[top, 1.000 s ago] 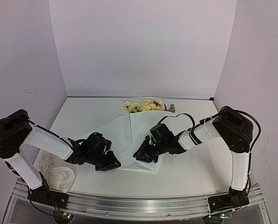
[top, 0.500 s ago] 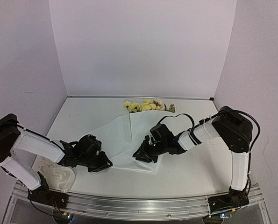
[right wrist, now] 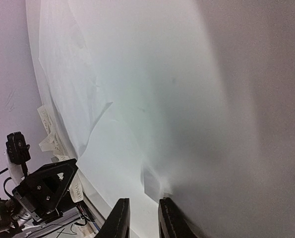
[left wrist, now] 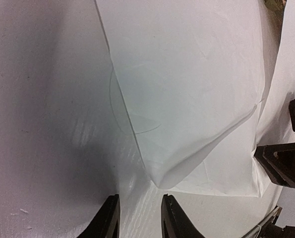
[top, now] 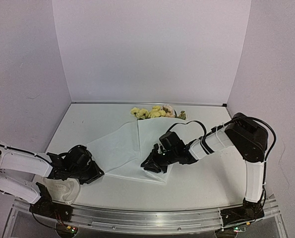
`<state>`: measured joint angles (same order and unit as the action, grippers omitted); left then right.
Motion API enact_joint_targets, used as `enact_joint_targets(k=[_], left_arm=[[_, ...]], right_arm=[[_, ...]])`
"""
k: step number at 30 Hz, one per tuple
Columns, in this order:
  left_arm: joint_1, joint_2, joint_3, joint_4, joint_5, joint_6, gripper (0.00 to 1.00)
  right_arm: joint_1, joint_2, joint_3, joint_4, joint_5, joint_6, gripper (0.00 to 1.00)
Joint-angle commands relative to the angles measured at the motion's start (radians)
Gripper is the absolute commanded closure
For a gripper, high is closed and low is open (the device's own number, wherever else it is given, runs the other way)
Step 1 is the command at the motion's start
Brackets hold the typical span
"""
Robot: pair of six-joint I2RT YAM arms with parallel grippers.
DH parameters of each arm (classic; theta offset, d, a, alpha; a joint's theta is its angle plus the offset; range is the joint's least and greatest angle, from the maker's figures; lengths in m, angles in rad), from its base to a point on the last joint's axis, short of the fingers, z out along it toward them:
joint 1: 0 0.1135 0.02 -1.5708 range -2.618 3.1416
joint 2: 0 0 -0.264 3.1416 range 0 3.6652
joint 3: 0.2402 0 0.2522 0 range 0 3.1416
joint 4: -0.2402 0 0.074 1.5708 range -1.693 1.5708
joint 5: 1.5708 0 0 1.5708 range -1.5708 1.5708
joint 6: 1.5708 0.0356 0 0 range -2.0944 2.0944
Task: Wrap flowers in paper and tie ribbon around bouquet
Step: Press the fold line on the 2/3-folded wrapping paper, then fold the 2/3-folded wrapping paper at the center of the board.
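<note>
A large white sheet of paper [top: 118,146] is lying spread across the middle of the white surface [top: 206,178], a straight fold line running down its centre. Pale yellow and cream flowers [top: 154,112] are poking out at the paper's far edge, with their stems hidden. The left tool [left wrist: 140,208] is sitting low just off the paper's near left corner. Its two black fingers [left wrist: 111,218] are standing slightly spread, with only bare surface showing between them. The right tool [right wrist: 144,206] is sitting at the paper's near right edge, its fingers narrowly apart over the sheet. A small upturned fold is lying just ahead of their tips, and I cannot tell whether they are pinching the paper. A cream ribbon [top: 63,189] is lying coiled to the near left of the paper, beside the left arm.
</note>
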<state>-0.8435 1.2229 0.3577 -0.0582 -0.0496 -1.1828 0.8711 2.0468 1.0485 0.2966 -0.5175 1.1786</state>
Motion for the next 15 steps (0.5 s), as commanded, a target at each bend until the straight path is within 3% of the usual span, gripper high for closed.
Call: enact_joint_targets(k=[1, 7, 15], left_arm=[[0.003, -0.05, 0.004, -0.009, 0.017, -0.021, 0.67], [0.003, -0.029, -0.007, 0.11, 0.098, -0.148, 0.67], [0.0, -0.04, -0.04, 0.122, 0.049, -0.362, 0.68]], right_arm=[[0.003, 0.036, -0.007, -0.019, 0.015, -0.013, 0.8], [0.003, 0.043, -0.001, -0.019, 0.015, -0.014, 0.8], [0.002, 0.043, 0.001, -0.018, 0.017, -0.019, 0.79]])
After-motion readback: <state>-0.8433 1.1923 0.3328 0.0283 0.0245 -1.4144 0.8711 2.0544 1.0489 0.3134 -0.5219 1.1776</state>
